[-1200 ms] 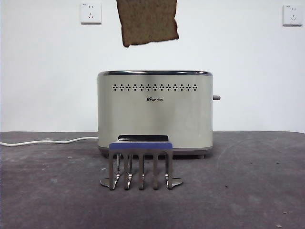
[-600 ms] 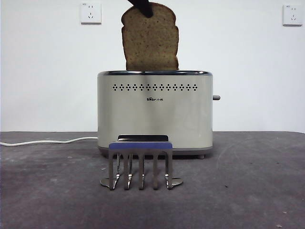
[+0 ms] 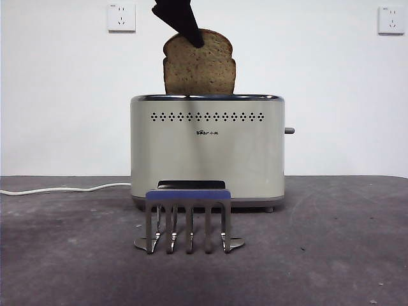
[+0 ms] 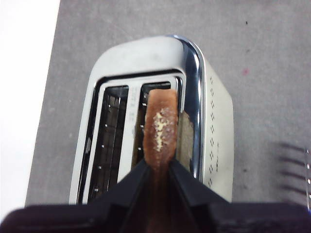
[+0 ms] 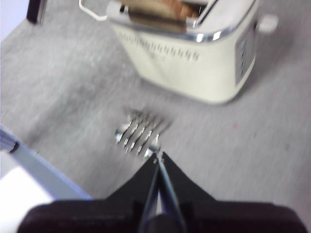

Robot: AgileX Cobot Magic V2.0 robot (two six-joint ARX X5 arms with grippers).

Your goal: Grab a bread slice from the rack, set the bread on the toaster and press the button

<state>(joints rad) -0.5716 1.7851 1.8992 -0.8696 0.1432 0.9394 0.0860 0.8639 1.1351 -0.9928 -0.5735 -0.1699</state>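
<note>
My left gripper (image 3: 191,35) comes down from above and is shut on the domed top of the slice of bread (image 3: 199,67). The slice stands upright with its lower part inside a slot of the cream-white toaster (image 3: 207,153). In the left wrist view my jaws (image 4: 158,165) pinch the slice's brown crust (image 4: 160,126) over the slot nearer the vent-hole side of the toaster (image 4: 218,126). The dark button (image 3: 289,131) sticks out of the toaster's right end. The rack (image 3: 188,220) stands empty in front of the toaster. My right gripper (image 5: 159,158) is shut and empty, hovering above the rack (image 5: 138,131).
A white cable (image 3: 64,189) runs left from the toaster across the dark table. Two wall sockets (image 3: 121,17) sit on the white wall behind. The right wrist view shows the toaster (image 5: 194,56) and a table edge at the lower left.
The slice has come down from high above the toaster and now sits lower in the slot. The left gripper has followed it down into the front view.
</note>
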